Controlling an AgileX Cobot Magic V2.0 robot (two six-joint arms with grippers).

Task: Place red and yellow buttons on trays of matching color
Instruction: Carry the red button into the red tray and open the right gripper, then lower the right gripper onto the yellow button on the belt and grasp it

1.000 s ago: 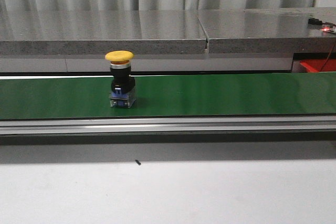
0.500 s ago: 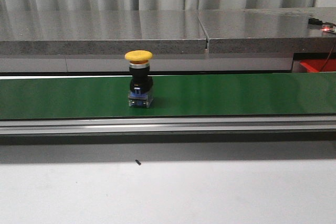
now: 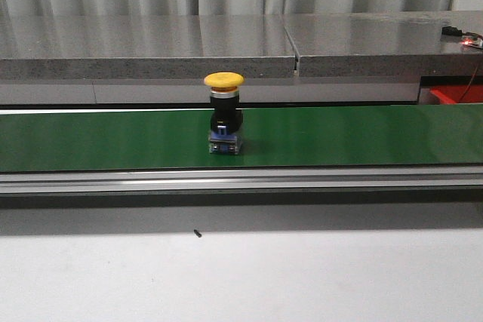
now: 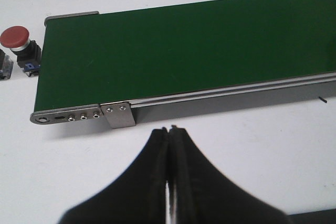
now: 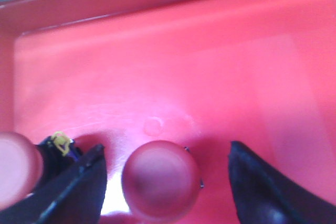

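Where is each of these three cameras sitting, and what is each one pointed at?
Front view: faces forward across the white table to the green belt carrying a yellow button; no arm shows.
Left wrist view: above the belt's end, a red button beside it; the shut left hand shows.
Right wrist view: over the red tray; the open right hand straddles a red button.
Front and left wrist views share the belt.

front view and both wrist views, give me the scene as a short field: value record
belt item: yellow mushroom-head push button, upright on the green conveyor belt
off-belt item: red mushroom-head push button, on the white table beside the belt's end
left gripper: shut, empty, above the table on the near side of the belt
right gripper: open, over the red plastic tray
tray contents: a red button cap between the fingers, another at the frame edge
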